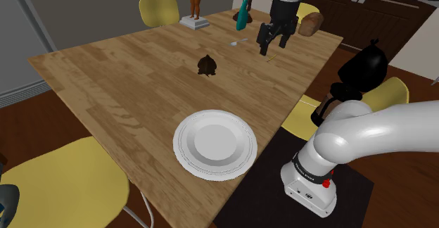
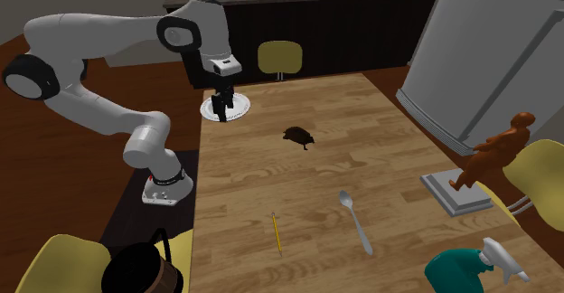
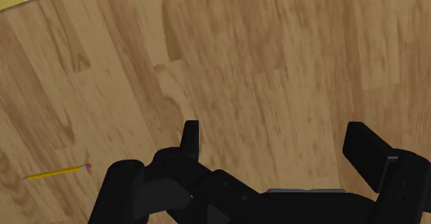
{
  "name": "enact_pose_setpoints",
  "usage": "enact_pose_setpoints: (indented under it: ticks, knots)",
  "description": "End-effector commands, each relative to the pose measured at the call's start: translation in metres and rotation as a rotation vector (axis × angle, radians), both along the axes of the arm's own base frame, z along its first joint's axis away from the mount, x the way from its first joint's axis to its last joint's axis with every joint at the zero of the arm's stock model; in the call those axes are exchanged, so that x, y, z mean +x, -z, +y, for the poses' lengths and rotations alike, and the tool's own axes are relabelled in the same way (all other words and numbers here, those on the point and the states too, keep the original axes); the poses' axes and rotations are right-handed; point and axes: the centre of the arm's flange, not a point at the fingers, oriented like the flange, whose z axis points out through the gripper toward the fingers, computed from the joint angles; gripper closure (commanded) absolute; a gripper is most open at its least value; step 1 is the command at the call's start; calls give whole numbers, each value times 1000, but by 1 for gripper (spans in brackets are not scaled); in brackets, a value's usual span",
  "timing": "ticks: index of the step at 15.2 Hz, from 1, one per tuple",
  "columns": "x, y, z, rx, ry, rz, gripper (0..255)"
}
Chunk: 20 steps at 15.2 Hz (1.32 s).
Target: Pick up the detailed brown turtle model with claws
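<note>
Wood planks with a warm, streaky grain make up the table point(image 1: 126, 72), a broad rectangle with square edges. On it sits a round white plate point(image 1: 184, 156), smooth and glossy, with a wide raised rim around a shallow well. The turtle point(image 1: 206, 65) is a small dark brown lump with a domed shell and stubby legs. It rests on the bare wood well apart from the plate, toward the table's middle.

Farther from the plate than the turtle lie a thin yellow pencil point(image 2: 277, 232) with a pink eraser end and a grey, metal-looking spoon point(image 2: 355, 221) with an oval bowl. Farther still from the plate, at the table's other end, stand a reddish-brown human figure point(image 2: 493, 151) on a flat grey slab and a teal spray bottle point(image 2: 456, 273) with a pale trigger.

The black gripper point(image 3: 276, 143) hangs in the air above the wood, apart from the plate and not touching the turtle. Its blocky, matte fingers point(image 3: 191, 136) stand spread wide with bare tabletop between them, grasping nothing.

Rounded yellow chairs point(image 1: 158, 10) ring the table. Beyond the plate, on the side away from the turtle, a dark cabinet run point(image 2: 361, 20) lines the wall. A tall, plain grey refrigerator point(image 2: 488, 56) stands beside the table. The floor point(image 1: 42, 128) is dark reddish brown.
</note>
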Motion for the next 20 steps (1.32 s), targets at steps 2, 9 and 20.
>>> enact_pose_setpoints:
  ticks: [2, 9, 20]
  knots:
    - [13, 5, 2, 12, 24, 5, 0]
    - [104, 37, 6, 96, 196, 38, 0]
    - [243, 96, -13, 228, 465, 90, 0]
